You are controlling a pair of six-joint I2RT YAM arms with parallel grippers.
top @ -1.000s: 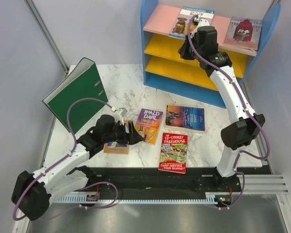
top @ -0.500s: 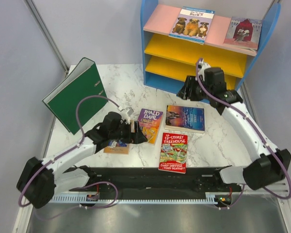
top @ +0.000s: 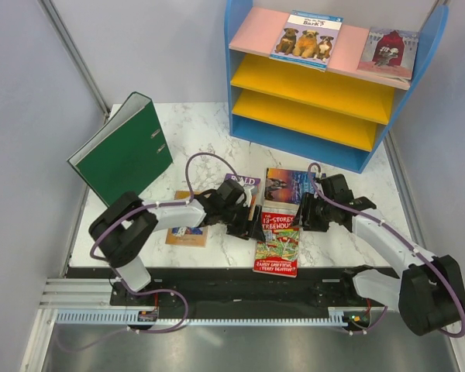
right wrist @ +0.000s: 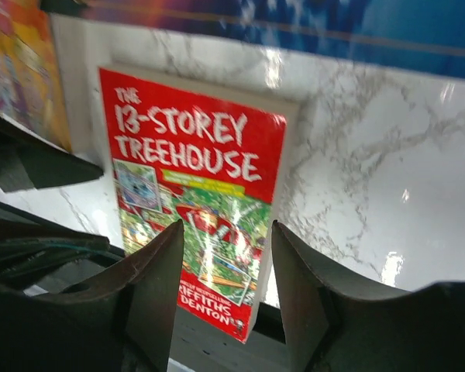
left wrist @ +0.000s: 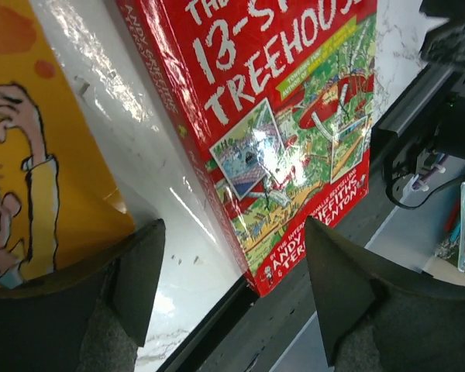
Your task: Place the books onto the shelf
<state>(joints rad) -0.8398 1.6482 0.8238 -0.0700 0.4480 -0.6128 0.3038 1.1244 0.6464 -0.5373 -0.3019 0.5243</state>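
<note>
The left gripper is spread wide over the spine of the 13-Storey Treehouse book and holds nothing. The right gripper, also spread, hovers empty above it.

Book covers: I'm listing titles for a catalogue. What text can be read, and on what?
"THE 13-STOREY TREEHOUSE": red book.
"GRIFFITHS", "DENTON": same cover, bottom.
"Bark?": dog book on the shelf.
Blue book, green binder label: too small to read.
</note>
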